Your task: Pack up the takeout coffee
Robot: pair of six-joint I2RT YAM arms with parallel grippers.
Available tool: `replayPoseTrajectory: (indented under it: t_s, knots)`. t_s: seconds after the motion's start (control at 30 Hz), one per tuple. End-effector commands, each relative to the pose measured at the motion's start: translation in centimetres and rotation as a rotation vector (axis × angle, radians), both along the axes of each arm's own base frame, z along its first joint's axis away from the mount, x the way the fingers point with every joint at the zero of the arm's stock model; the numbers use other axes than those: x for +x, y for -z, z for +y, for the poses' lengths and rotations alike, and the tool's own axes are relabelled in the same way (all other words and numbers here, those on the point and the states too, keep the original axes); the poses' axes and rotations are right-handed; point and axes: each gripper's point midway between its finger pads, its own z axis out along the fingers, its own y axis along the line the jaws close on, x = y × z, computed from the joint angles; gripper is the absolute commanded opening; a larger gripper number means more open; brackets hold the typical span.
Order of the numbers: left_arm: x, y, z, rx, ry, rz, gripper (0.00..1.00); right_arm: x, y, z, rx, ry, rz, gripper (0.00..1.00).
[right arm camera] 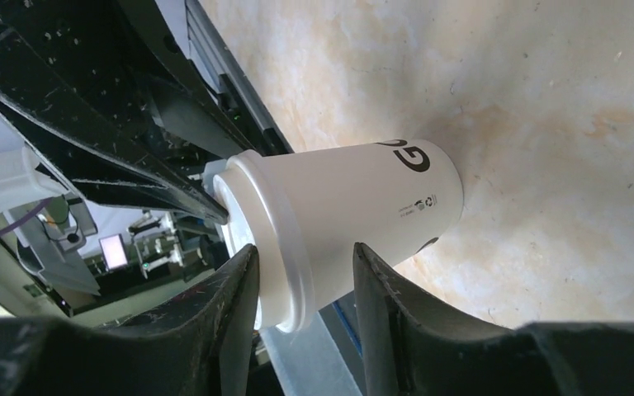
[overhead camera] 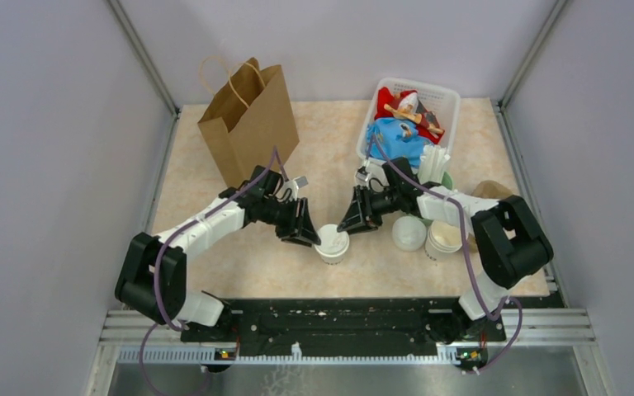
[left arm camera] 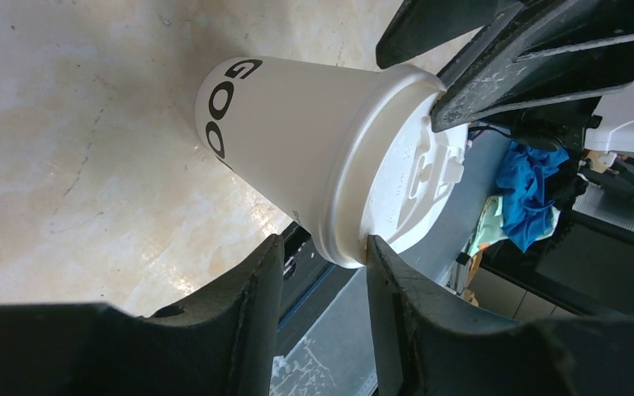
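Left gripper and right gripper meet the takeout coffee from opposite sides. On each, the jaws stand apart and straddle the rim of the lid, with one finger over the lid top and one beside the cup wall below it. The takeout coffee stands upright on the table, toward its near edge, forward of the paper bag and the basket.

One lidded cup, one paper bag, one basket.
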Motion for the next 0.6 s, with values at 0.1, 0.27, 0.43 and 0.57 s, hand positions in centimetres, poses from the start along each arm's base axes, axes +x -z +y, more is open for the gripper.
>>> replayPoseTrajectory:
  t_s: [0.1,0.27,0.43,0.57]
  knots:
    - [0.0,3.0,2.5,0.186,-0.017,-0.017,0.46,-0.5,3.6,-2.3,-0.178,0.064,0.040,0.43]
    - [2.3,-2.1,0.6,0.088,-0.021,-0.109,0.52,1.4,-1.8,-1.5,-0.164,0.044,-0.048,0.56]
    - [3.0,-3.5,0.2,0.073,-0.031,-0.138,0.56,1.4,-4.0,-1.0,-0.137,0.034,-0.080,0.69]
    - [1.9,-1.6,0.4,0.079,-0.022,-0.077,0.55,0.6,-2.3,-1.1,-0.121,0.033,-0.045,0.65]
